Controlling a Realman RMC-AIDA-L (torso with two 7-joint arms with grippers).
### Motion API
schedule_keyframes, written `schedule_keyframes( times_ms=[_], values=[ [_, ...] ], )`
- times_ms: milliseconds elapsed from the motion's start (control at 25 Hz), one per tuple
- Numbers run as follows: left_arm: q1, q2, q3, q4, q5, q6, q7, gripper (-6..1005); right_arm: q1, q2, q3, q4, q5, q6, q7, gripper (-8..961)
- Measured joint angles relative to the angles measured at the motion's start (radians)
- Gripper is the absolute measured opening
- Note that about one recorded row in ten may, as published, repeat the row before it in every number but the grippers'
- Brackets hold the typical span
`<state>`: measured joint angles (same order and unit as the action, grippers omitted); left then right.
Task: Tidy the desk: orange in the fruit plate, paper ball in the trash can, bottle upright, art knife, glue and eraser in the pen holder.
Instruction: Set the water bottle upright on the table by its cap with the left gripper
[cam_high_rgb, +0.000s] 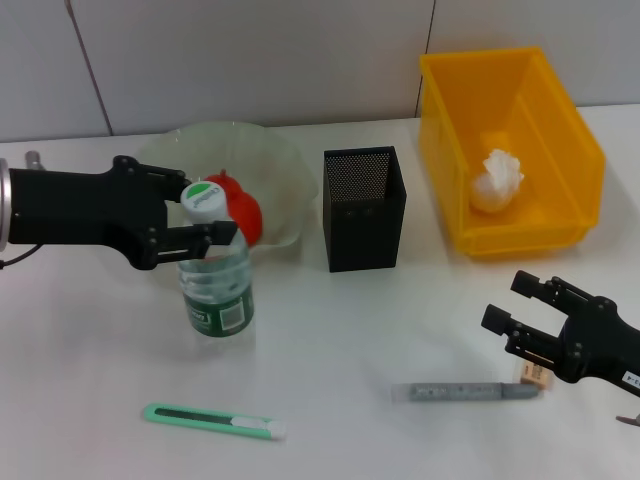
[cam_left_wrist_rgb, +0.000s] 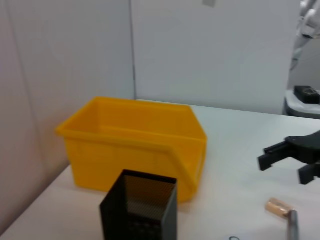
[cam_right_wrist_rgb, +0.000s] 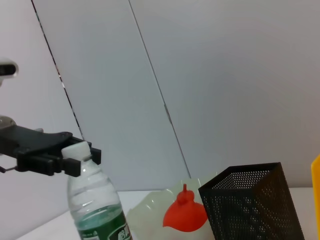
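Illumination is bright, even and diffuse, from overhead. The white tabletop shows soft, faint shadows beneath the bottle and pen holder. The left wrist view is slightly soft; near objects blur.

Two black arms, one on each side

The left gripper reaches in sideways on a long black arm, and its two fingers sit on each side of the neck of the bottle, just under the cap. The right gripper is low and off to the side, fingers spread apart and holding nothing, with the eraser just beside it.
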<state>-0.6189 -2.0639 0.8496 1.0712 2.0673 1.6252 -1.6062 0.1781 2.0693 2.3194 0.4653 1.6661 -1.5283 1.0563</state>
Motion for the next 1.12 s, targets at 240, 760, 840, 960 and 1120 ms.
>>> schedule_keyframes(
  times_ms=[240,760,840,960,1120],
  values=[
    [0.028,-0.003,0.003,-0.031,0.000,-0.069,0.039,450,0.001,-0.001,0.000,0.000,0.000,-0.002,0.000,771],
    [0.080,-0.006,0.006,-0.061,-0.088,-0.128,0.065,452,0.003,-0.002,0.000,-0.001,-0.003,0.001,0.000,770],
    [0.080,-0.005,0.008,-0.066,-0.089,-0.129,0.067,453,0.003,-0.002,0.000,-0.001,-0.003,0.001,0.000,770],
    [0.080,-0.005,0.008,-0.067,-0.089,-0.129,0.069,453,0.003,-0.002,0.000,-0.001,-0.003,0.001,0.000,771],
    [0.081,-0.005,0.009,-0.067,-0.091,-0.123,0.074,505,0.003,-0.002,0.000,-0.001,-0.003,0.000,0.000,771]
  ],
)
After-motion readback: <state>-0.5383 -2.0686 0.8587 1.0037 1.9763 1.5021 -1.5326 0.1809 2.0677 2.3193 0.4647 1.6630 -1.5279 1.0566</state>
